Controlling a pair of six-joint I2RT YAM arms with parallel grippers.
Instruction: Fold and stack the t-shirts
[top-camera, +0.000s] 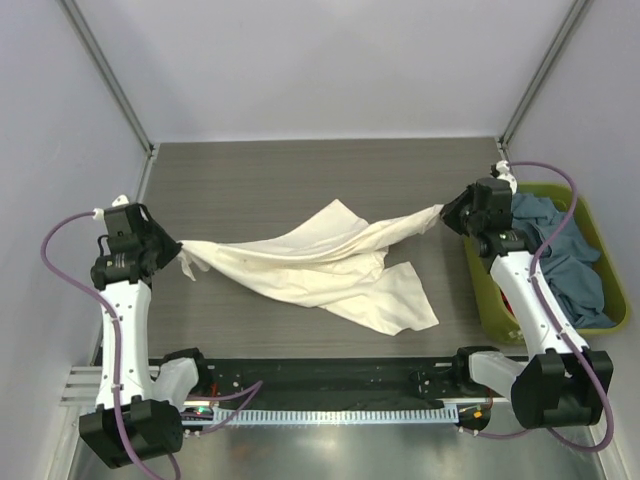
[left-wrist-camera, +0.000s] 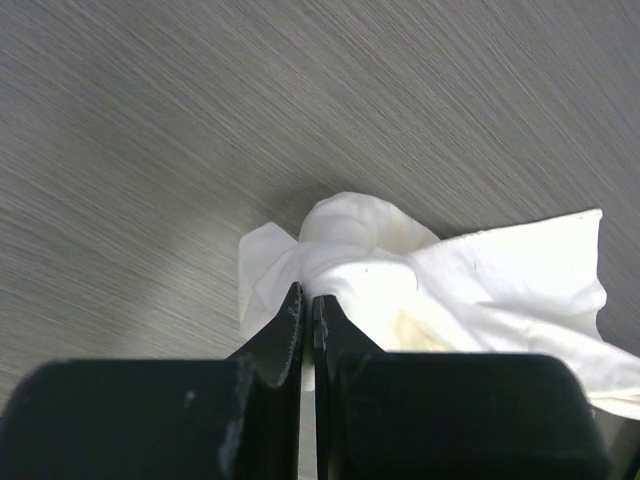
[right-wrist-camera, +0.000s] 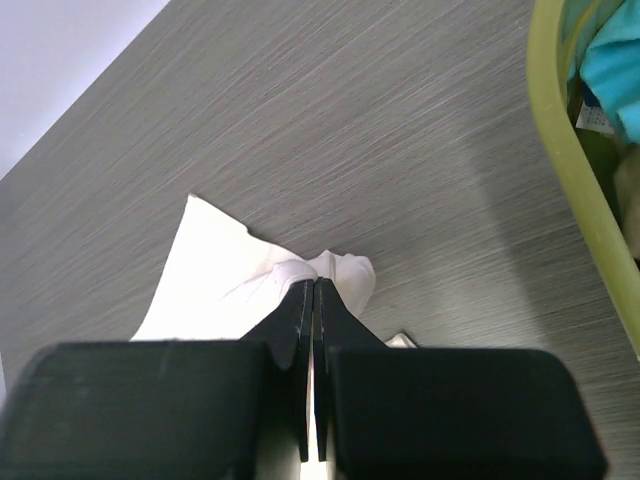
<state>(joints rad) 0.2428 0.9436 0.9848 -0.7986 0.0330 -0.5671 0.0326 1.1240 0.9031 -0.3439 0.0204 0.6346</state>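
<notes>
The cream t-shirt (top-camera: 320, 265) is stretched across the middle of the table between my two grippers, lifted at both ends and sagging onto the table in the middle. My left gripper (top-camera: 180, 252) is shut on its left end; the bunched cream cloth (left-wrist-camera: 345, 255) shows at the fingertips. My right gripper (top-camera: 447, 212) is shut on its right end, with cream cloth (right-wrist-camera: 235, 285) bunched at the tips. A slate grey-blue t-shirt (top-camera: 560, 255) lies crumpled in the basket, and a teal one (right-wrist-camera: 612, 65) shows there in the right wrist view. A bit of the red-pink t-shirt shows in the basket, by its left rim.
The olive-green basket (top-camera: 490, 305) stands at the table's right edge, right beside my right arm; its rim (right-wrist-camera: 575, 180) shows close in the right wrist view. Grey walls enclose the table on the left, right and back.
</notes>
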